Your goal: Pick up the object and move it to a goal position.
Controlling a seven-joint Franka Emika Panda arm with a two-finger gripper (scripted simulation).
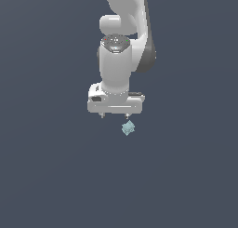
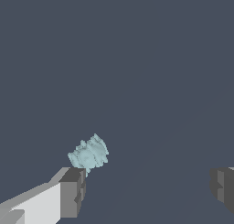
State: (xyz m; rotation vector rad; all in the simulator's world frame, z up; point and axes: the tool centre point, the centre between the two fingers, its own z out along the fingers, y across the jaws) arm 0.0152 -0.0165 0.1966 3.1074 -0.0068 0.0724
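The end effector [image 1: 115,116] hangs with its fingers [image 2: 73,191] spread wide apart, gripping nothing. Just beyond one fingertip sits the object [image 2: 89,153], off to that side rather than centred between them. I'd shift sideways to centre over it before descending and closing

Flat, even simulator light, dim slate backdrop, no cast shadows, slightly coarse rendering.

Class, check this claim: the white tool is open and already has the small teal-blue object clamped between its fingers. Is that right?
Not quite. The tool is open, but the object is not clamped: the wrist view shows it lying beyond one finger, outside the gap. The exterior view likewise shows it just past the fingertips.
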